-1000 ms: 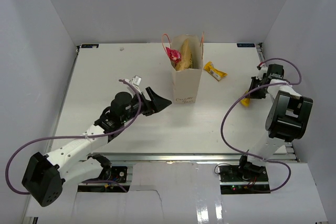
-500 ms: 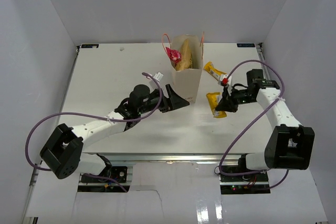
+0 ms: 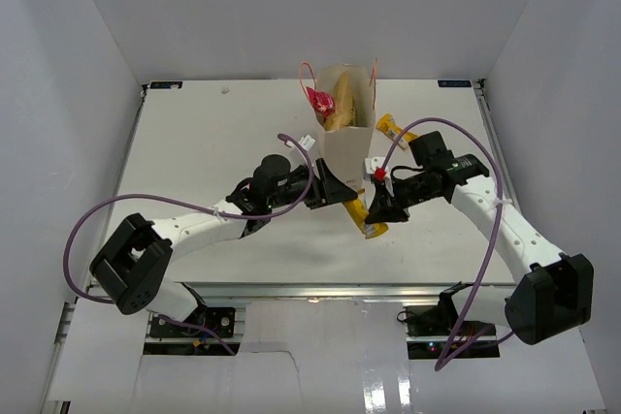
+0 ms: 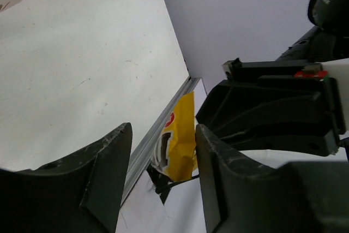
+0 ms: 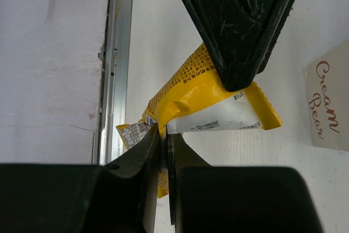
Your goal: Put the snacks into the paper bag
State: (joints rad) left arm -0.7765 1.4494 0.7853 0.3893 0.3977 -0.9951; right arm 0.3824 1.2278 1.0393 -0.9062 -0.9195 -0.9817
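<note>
White walls close round a white table (image 3: 194,162), and a tall cream paper carrier bag (image 3: 347,147) with thin orange handles stands upright near its far middle. The right gripper (image 5: 163,135) is pinched tight on one edge of a flat yellow wrapped packet (image 5: 218,102), which hangs off the table just in front of the bag's printed face. The left gripper (image 3: 347,195) stands at the packet's 9 o'clock with its jaws part-way apart; one of its fingers meets the packet's upper edge in the right wrist view, but it grips nothing. In the overhead view the packet's long axis runs roughly from 11 to 5 o'clock, and the bag's open mouth lies toward 11 o'clock from it and higher, so I judge the packet must rise and travel that way. Both arms are close, yet only the right has a hold. Counted: one paper bag; two yellow packets, the held one and a second yellow packet (image 3: 387,124) lying at the bag's 2 o'clock; one red packet (image 3: 317,98) and one tan-gold chip bag (image 3: 345,104), both in the bag. No green or purple packet shows.
</note>
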